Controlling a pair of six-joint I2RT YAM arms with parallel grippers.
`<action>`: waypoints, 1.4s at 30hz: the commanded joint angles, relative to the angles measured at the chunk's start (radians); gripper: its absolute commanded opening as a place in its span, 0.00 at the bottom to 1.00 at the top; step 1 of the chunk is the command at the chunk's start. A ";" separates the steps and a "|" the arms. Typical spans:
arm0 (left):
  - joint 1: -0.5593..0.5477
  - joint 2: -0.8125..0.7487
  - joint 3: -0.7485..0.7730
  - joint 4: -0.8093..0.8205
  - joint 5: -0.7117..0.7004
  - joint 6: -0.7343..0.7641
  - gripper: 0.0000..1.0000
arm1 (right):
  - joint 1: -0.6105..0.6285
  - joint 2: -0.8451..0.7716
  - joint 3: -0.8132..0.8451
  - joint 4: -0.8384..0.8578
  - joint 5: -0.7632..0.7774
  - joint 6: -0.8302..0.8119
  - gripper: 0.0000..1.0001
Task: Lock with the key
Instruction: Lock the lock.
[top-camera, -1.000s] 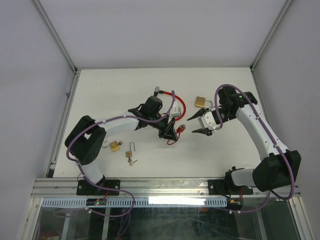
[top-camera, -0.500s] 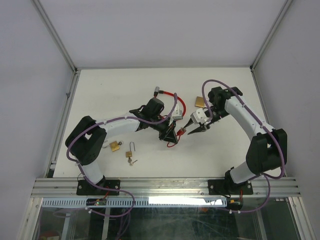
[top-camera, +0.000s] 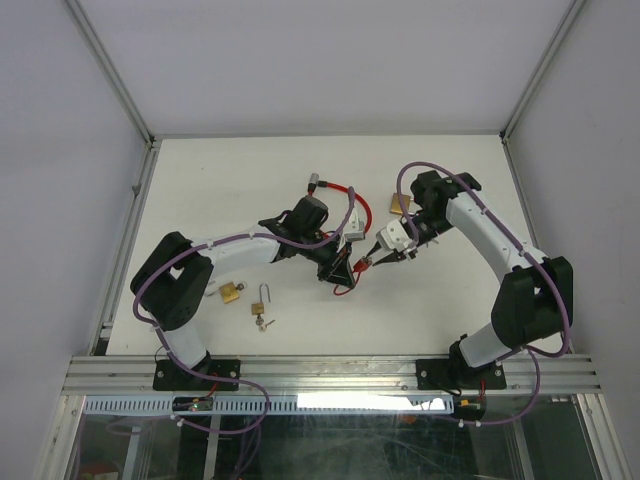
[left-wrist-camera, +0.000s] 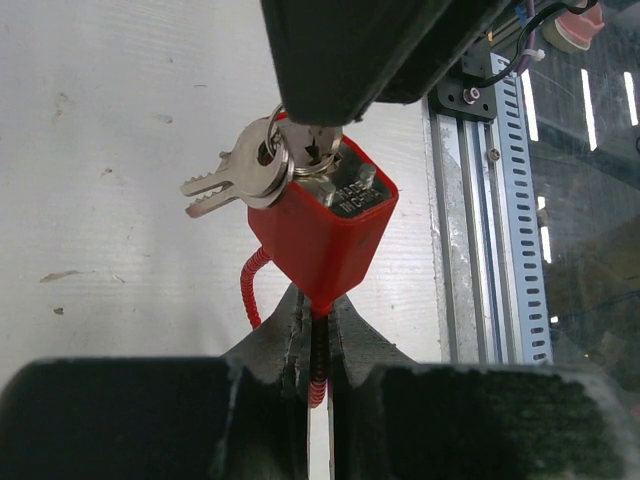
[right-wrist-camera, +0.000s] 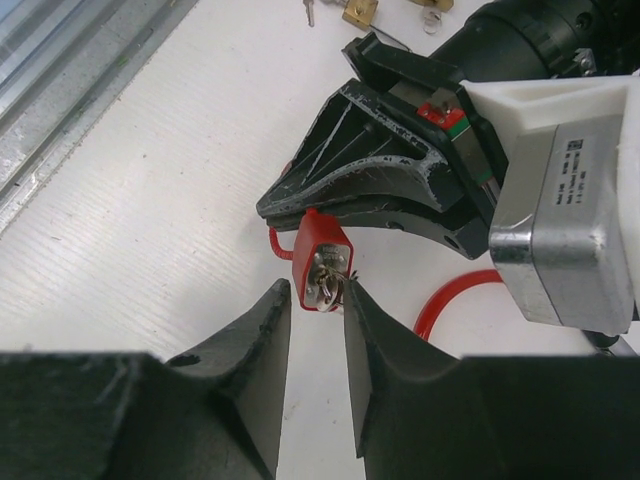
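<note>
A red padlock (left-wrist-camera: 325, 235) with a coiled red cable shackle hangs in my left gripper (left-wrist-camera: 318, 330), which is shut on the cable just below the lock body. A bunch of silver keys (left-wrist-camera: 240, 175) hangs from the lock's keyhole end. In the top view the lock (top-camera: 350, 263) sits between my left gripper (top-camera: 338, 268) and my right gripper (top-camera: 366, 262). In the right wrist view the right gripper (right-wrist-camera: 315, 295) is open by a narrow gap, its fingertips on either side of the lock's key end (right-wrist-camera: 322, 262). Its right finger touches the key ring.
A brass padlock (top-camera: 401, 203) lies behind the right wrist. Another brass padlock (top-camera: 230, 292) and an open-shackle lock with a key (top-camera: 262, 303) lie at the near left. A red cable loop (top-camera: 362, 210) with a silver lock body (top-camera: 352, 229) lies behind the left gripper.
My right gripper has moved left up to the red padlock, and its jaws have narrowed around the key end. The left arm has held still with the lock.
</note>
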 joint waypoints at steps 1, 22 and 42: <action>-0.011 -0.059 0.019 0.023 0.063 0.028 0.00 | 0.009 -0.013 0.019 0.040 0.016 -0.144 0.29; 0.022 0.025 0.082 -0.082 0.272 0.067 0.00 | 0.025 -0.105 -0.006 0.014 0.066 -0.479 0.00; -0.004 0.011 0.084 -0.093 0.188 0.054 0.00 | 0.002 -0.007 0.058 -0.088 -0.042 -0.348 0.37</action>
